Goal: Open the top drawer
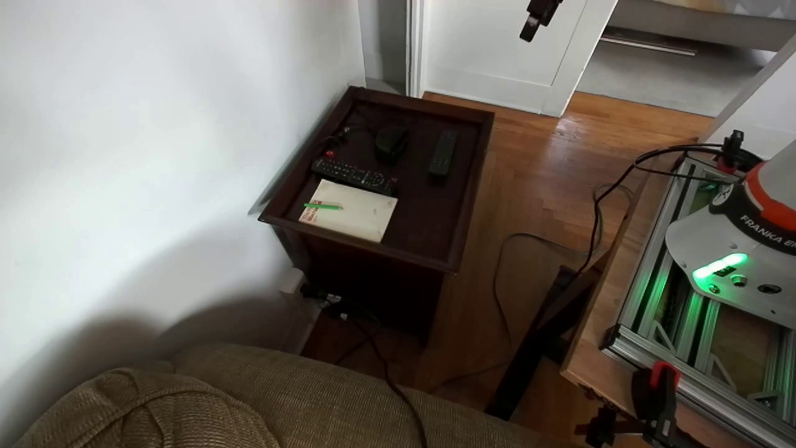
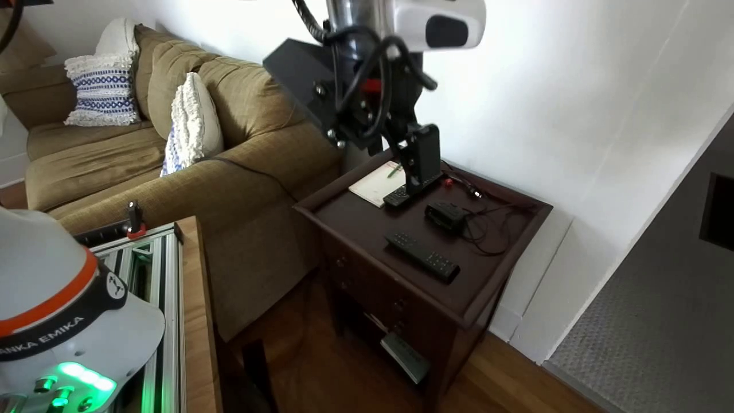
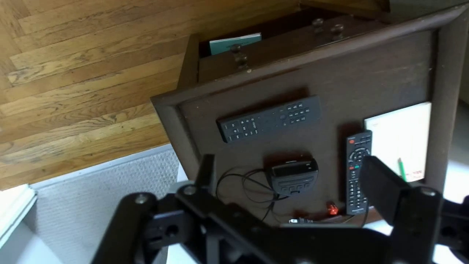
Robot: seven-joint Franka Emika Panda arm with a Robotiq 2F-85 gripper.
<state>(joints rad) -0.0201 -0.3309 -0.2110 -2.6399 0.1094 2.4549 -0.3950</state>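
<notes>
Covering the left of my wrist view are yellowish-brown wooden floorboards (image 3: pixel 84 84), with a pale grey textured carpet (image 3: pixel 106 183) below them. Next comes one of my black, squared fingers (image 3: pixel 207 172); its partner is far across to the right, so I hold the pair spread wide, with a broad gap between them. Along the upper part, just under the raised rim of the dark reddish-brown wooden surface (image 3: pixel 351 84), lies the shallow top drawer (image 3: pixel 287 50) in the same wood, apparently closed, with small round knobs (image 3: pixel 242 60) on its front. A flat teal book (image 3: pixel 224 44) pokes out beneath that front. On the surface, going right, I see a slim black remote (image 3: pixel 271 119), a rounded black device (image 3: pixel 296 179) with buttons, a small red object (image 3: pixel 332 209) and a long black remote (image 3: pixel 353 176) with coloured buttons. Just beside that remote is a white rectangular booklet (image 3: pixel 399 132) with red print, carrying a slim green pencil (image 3: pixel 402 168); my farther finger covers part of both the remote and the booklet in this view. In an exterior view, my white base (image 2: pixel 132 344) stands at left, then a brown fabric sofa (image 2: pixel 269 160), then the drawer, its front turned toward my base, with my fingers hanging above the surface.
</notes>
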